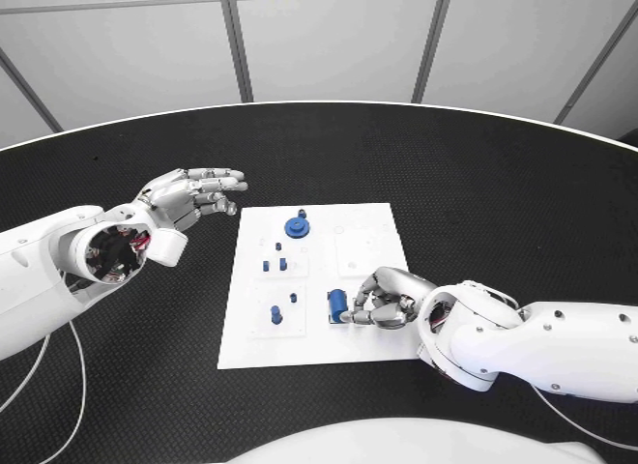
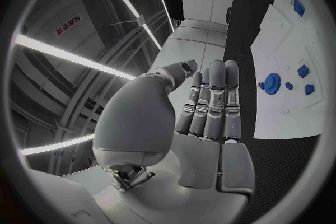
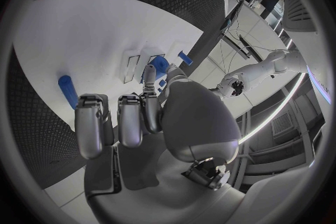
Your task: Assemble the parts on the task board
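Note:
The white task board point(image 1: 363, 253) lies mid-table. A blue gear point(image 1: 299, 228) sits near its far edge, also seen as the gear point(image 2: 271, 81) in the left wrist view. Small blue pegs point(image 1: 275, 314) stand along its left side. A blue cylinder point(image 1: 337, 304) is near the board's front edge. My right hand point(image 1: 382, 298) hovers over the board right beside it, fingers curled in. In the right wrist view the cylinder point(image 3: 68, 91) is between the thumb and fingertips point(image 3: 91, 117). My left hand point(image 1: 193, 196) hovers off the board's far left corner, fingers side by side and slightly curled.
More small blue parts point(image 1: 275, 263) stand in the board's left middle. Empty square recesses point(image 1: 354, 256) mark its right half. The board point(image 2: 280, 56) lies to the right of my left hand point(image 2: 210, 106). Black tabletop point(image 1: 514, 193) surrounds the board.

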Action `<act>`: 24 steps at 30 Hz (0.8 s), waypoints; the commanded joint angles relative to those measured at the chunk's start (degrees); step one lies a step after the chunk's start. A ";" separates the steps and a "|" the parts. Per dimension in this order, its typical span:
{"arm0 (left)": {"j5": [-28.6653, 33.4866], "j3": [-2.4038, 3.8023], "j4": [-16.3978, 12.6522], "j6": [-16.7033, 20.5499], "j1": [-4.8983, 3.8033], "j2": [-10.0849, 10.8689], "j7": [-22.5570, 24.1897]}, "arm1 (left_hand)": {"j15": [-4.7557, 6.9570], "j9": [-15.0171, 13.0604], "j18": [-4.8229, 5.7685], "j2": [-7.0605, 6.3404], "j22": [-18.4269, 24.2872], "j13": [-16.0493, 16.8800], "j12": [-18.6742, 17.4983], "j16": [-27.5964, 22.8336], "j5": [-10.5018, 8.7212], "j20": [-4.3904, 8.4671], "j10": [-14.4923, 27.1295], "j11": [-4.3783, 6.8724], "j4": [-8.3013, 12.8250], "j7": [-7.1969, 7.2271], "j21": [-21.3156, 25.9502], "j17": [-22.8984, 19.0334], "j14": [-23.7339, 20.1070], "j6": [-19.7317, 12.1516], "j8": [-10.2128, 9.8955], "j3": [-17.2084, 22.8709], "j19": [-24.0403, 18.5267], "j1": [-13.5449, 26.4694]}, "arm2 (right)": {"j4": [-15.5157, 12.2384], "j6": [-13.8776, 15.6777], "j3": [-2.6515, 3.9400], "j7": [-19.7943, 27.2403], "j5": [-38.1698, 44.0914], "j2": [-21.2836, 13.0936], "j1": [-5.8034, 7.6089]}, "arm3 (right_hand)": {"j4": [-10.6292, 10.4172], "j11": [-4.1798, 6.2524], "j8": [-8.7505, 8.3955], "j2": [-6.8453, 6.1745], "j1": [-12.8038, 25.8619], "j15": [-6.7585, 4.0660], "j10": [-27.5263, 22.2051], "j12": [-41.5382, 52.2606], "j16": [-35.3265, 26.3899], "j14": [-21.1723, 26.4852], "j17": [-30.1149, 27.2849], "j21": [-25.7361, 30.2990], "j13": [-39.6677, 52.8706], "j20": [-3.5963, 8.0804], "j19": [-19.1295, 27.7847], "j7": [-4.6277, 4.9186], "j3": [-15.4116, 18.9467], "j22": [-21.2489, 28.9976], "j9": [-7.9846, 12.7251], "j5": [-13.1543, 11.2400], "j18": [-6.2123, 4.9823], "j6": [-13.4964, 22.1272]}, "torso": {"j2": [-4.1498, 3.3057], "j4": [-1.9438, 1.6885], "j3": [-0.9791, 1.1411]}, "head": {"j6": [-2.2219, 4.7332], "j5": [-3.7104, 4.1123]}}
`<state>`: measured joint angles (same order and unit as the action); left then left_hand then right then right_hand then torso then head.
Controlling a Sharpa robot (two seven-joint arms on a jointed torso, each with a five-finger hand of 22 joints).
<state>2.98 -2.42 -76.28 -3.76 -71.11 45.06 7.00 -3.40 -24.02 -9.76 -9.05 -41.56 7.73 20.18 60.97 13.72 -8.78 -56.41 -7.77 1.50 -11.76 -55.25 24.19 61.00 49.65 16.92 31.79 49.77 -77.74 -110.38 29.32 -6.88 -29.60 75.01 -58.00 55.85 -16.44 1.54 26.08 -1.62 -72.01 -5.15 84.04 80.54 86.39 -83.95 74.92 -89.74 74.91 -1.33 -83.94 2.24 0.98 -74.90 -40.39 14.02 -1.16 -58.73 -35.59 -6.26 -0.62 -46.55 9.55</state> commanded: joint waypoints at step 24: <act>-0.01 -0.01 -0.20 0.18 0.00 0.20 0.00 | -0.04 0.13 -0.79 0.27 0.06 -0.16 -0.06 -0.21 -0.08 0.03 0.14 -0.23 -0.04 -0.37 0.21 -0.13 -0.18 -0.17 0.31 -0.24 -0.52 -0.22 | 1.86 0.58 0.01 -0.43 0.03 1.75 0.01 | -0.32 0.56 -0.46 1.58 -0.19 -0.39 2.37 0.78 0.24 -4.66 7.61 -0.26 9.86 0.56 -6.06 -0.29 -1.89 -15.10 0.56 2.42 1.16 -0.53 | -0.19 -0.28 -0.11 | -0.23 0.12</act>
<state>2.98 -2.42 -76.47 -3.56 -71.11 45.25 6.99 -3.41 -23.97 -9.76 -9.05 -41.56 7.66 20.18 60.97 13.73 -8.78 -56.41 -7.77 1.50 -11.76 -55.25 24.13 61.00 49.65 16.92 31.79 49.77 -77.74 -108.56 29.99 -6.87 -30.03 75.04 -56.35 55.86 -16.75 1.75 25.86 -0.47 -72.22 -5.14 83.83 81.04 86.39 -83.95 74.91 -89.74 74.90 -1.11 -84.16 2.03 -0.60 -74.90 -39.89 16.08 -0.40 -58.95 -35.72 -6.46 -0.73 -46.74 9.70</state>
